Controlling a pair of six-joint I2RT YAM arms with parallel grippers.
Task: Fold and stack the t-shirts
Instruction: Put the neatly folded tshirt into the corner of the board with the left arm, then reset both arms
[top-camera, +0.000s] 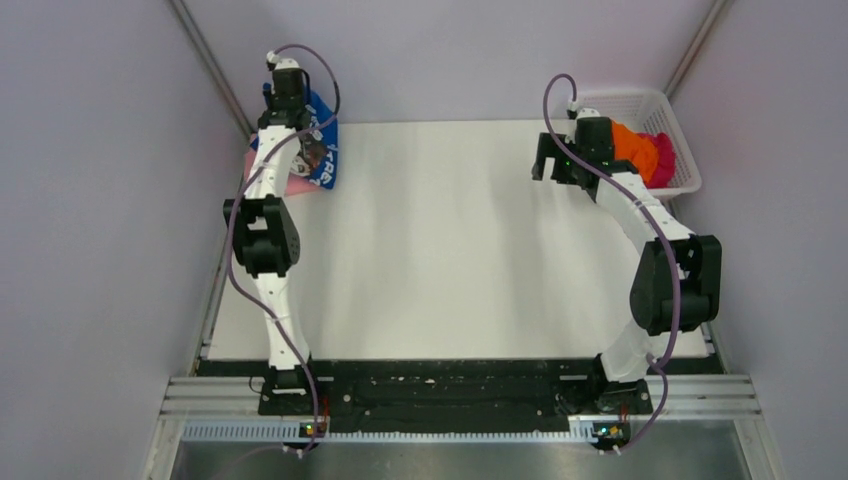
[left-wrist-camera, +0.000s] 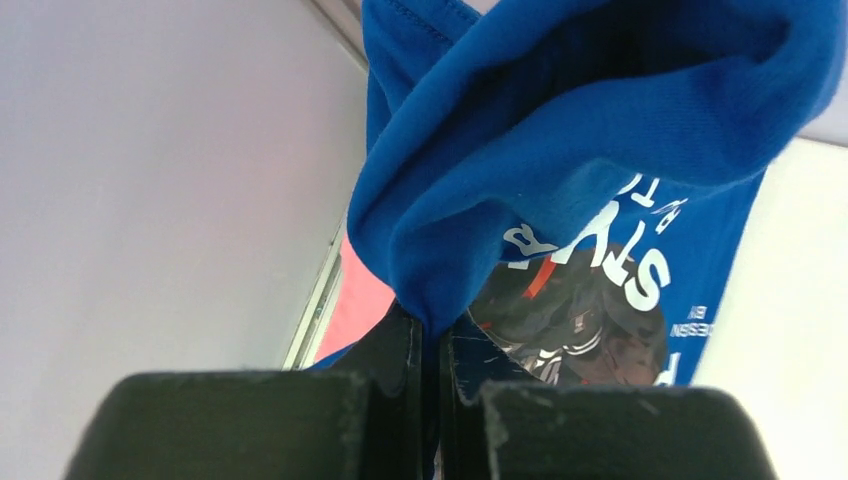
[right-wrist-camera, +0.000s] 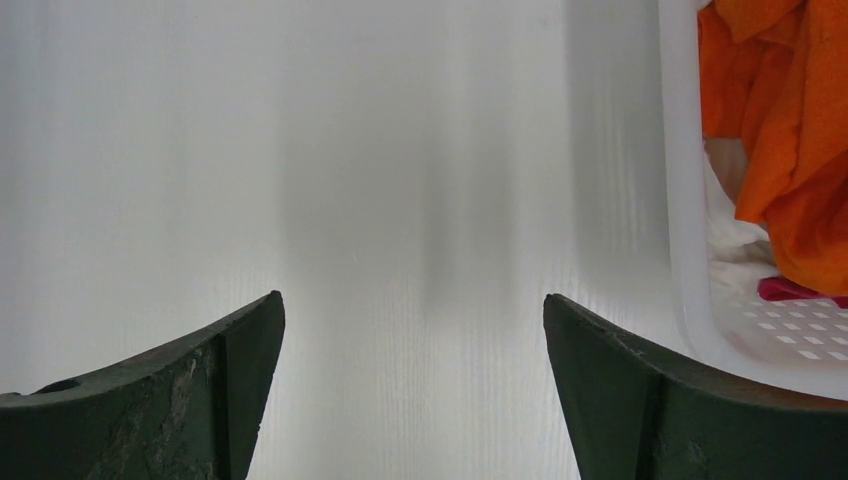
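Note:
My left gripper (top-camera: 300, 135) is shut on the royal blue t-shirt (top-camera: 325, 150) at the table's far left corner; in the left wrist view its jaws (left-wrist-camera: 432, 335) pinch a fold of blue cloth (left-wrist-camera: 560, 130) with the white lettered print below. The pink t-shirt (top-camera: 297, 182) lies under it on the table and also shows in the left wrist view (left-wrist-camera: 355, 300). My right gripper (top-camera: 552, 165) is open and empty above bare table (right-wrist-camera: 410, 200) beside the basket. The orange t-shirt (top-camera: 637, 150) and magenta t-shirt (top-camera: 664, 160) lie in the basket; orange cloth also shows in the right wrist view (right-wrist-camera: 780, 130).
The white mesh basket (top-camera: 690, 180) stands at the far right corner; its wall (right-wrist-camera: 690, 230) is just right of my right fingers. Grey walls enclose the table on the left, back and right. The white table top (top-camera: 440, 250) spreads between the arms.

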